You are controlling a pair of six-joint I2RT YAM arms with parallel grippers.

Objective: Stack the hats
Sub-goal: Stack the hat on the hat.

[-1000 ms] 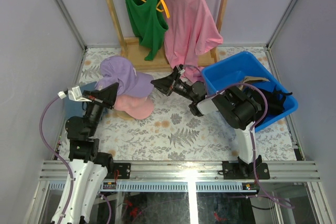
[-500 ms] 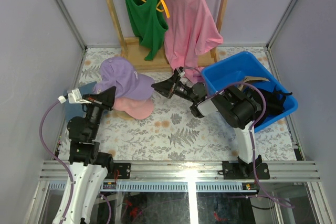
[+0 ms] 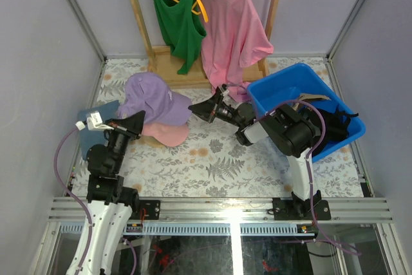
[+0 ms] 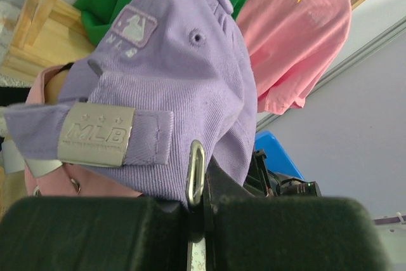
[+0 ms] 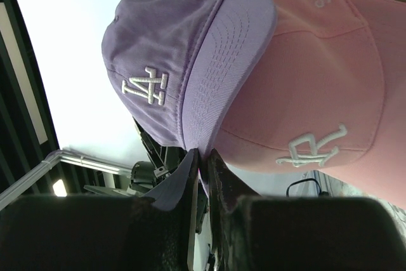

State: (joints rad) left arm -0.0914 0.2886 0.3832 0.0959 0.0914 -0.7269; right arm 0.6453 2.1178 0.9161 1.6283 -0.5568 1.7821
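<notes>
A lavender hat [image 3: 154, 98] is held up over a pink hat [image 3: 166, 133] at the left of the table. My left gripper [image 3: 136, 120] is shut on the lavender hat's back strap by its metal buckle [image 4: 196, 172]. My right gripper [image 3: 194, 107] is shut on the tip of its brim [image 5: 219, 61]. The right wrist view shows the pink hat [image 5: 317, 80] directly under the lavender brim. A dull blue folded cloth lies left of the pile, partly hidden by my left arm. A tan hat [image 3: 310, 99] and a black hat [image 3: 335, 123] lie in the blue bin [image 3: 283, 82].
A wooden clothes rack [image 3: 168, 62] stands at the back with a green tank top [image 3: 174, 17] and a pink T-shirt [image 3: 228, 30] hanging over the table. The blue bin fills the right side. Frame posts and purple walls close in both sides.
Both grippers have carried the lavender hat slightly down over the pink hat. More of the dull blue folded cloth shows at the left.
</notes>
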